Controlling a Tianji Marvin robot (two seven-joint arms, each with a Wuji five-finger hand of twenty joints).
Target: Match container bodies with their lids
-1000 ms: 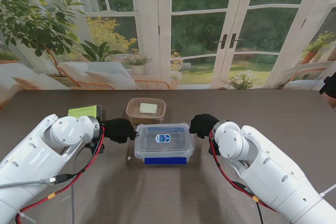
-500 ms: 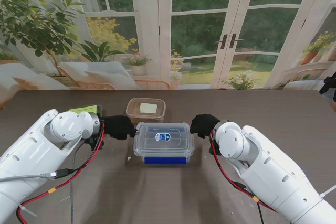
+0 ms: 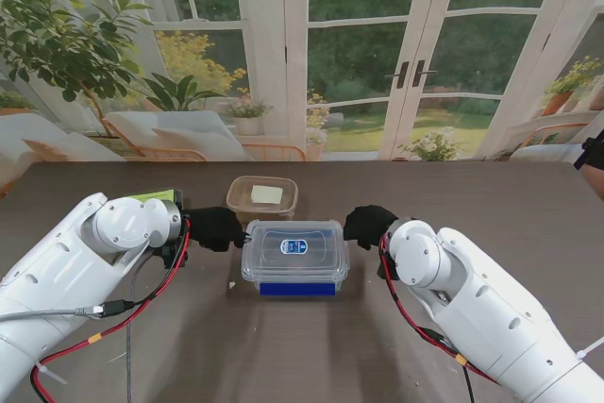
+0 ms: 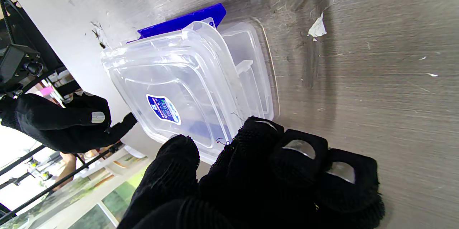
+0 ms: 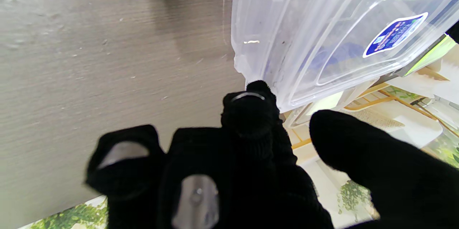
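Note:
A clear rectangular container (image 3: 294,254) with a blue-labelled clear lid (image 4: 168,89) sits at the table's centre, with a blue latch flap at its near edge. My left hand (image 3: 215,229) is at its left end, with the fingertips (image 4: 263,134) curled on the lid rim and the thumb over the lid. My right hand (image 3: 368,225) is at the right end. Its index fingertip (image 5: 251,96) touches the box corner. Its thumb (image 5: 344,139) hovers apart from the lid.
A small tan translucent container (image 3: 262,197) with a pale yellow piece inside stands just beyond the clear one. A green flat object (image 3: 153,197) lies partly hidden behind my left arm. A paper scrap (image 3: 232,284) lies near the box's left front corner.
My left forearm has swung slightly farther from me, and my right hand has shifted a touch to the right. The container has not moved.

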